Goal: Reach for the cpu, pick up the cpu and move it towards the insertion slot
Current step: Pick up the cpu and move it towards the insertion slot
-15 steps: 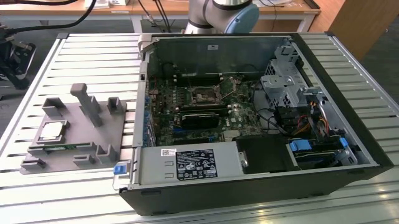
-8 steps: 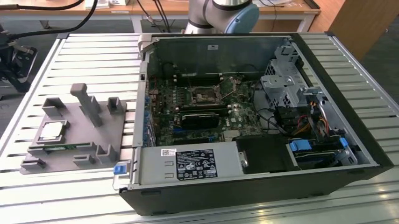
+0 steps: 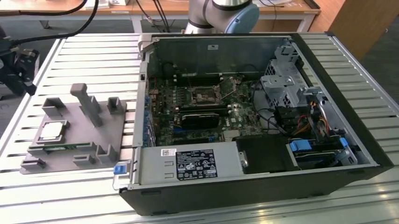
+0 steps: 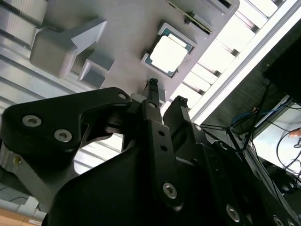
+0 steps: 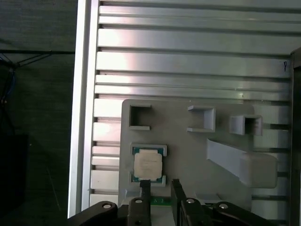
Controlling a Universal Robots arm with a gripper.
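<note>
The cpu (image 3: 53, 129), a small square chip with a pale metal top, lies in a square recess of the grey plastic fixture (image 3: 93, 135) on the exterior view's left. Both wrist views show the cpu (image 4: 169, 52) (image 5: 148, 165) just beyond my gripper (image 4: 166, 94) (image 5: 160, 186). The gripper hangs above the fixture, open, with nothing between its two black fingers (image 5: 145, 187). The insertion slot (image 3: 204, 97), a metal-framed socket with a dark centre, sits on the green motherboard inside the open computer case.
A thin green memory stick (image 3: 62, 148) lies in the fixture beside the cpu. Upright grey posts (image 3: 87, 105) stand on the fixture. The case walls (image 3: 145, 84), drive cage (image 3: 283, 84) and cables (image 3: 293, 123) surround the motherboard. The slatted metal table (image 3: 87, 46) carries everything.
</note>
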